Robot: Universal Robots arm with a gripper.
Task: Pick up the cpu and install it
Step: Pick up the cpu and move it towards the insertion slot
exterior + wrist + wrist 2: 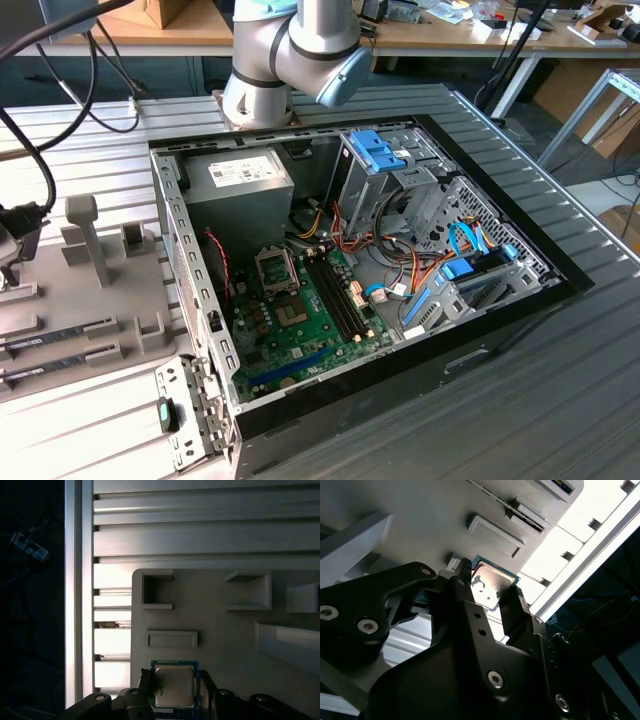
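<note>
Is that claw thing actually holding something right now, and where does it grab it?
Yes. The gripper holds the cpu, with its fingers pressed on two opposite side edges, leaving the metal top uncovered.

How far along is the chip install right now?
Done: nothing installed yet. In hand: the gripper looks closed on the cpu, at the grey tray. Left: the motherboard socket in the exterior view looks empty.
</note>
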